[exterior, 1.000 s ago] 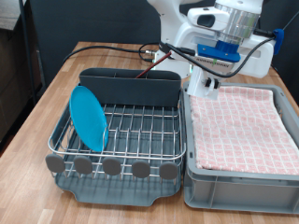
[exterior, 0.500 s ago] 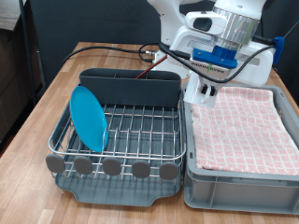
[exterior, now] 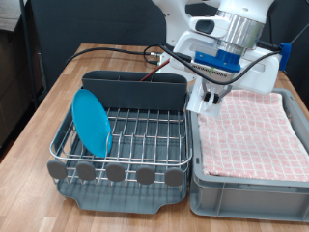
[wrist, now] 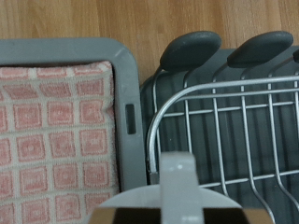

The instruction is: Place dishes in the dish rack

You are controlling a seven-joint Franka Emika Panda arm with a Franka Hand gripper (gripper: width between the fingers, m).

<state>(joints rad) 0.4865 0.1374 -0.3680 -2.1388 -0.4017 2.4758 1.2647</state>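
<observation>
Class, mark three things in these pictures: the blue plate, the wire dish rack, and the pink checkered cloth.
blue plate (exterior: 92, 120): exterior view, centre of its face.
wire dish rack (exterior: 145, 128): exterior view, middle floor wires.
pink checkered cloth (exterior: 249, 128): exterior view, middle of the cloth.

This looks like a robotics lab set up as a mock kitchen: a white robot arm base (exterior: 208, 43) with loose black cables (exterior: 126, 53) stands on the wooden counter (exterior: 48, 106) just behind the silver wire dish rack (exterior: 126, 130).
</observation>
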